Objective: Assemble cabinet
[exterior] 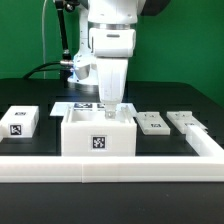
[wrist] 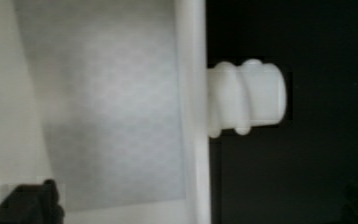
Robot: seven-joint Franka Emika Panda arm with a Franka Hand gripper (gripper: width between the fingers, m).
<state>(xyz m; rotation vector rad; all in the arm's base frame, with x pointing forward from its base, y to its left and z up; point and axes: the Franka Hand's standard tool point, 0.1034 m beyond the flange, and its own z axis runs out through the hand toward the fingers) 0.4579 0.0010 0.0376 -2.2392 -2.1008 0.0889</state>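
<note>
One big white cabinet (exterior: pixel 98 140) and one small white block (exterior: pixel 20 122) are sitting on the black surface (exterior: pixel 30 95). Two flat white panels are lying there too, the inner panel (exterior: pixel 152 123) and the outer panel (exterior: pixel 187 122), plus one marker board (exterior: pixel 70 106). One robot arm (exterior: pixel 110 45) is hanging above, and one round white knob (wrist: pixel 247 97) is showing in the wrist view.

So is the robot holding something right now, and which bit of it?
No, nothing. The jaws are down at the top of the cabinet, but they are open and pinch none of its walls.
</note>
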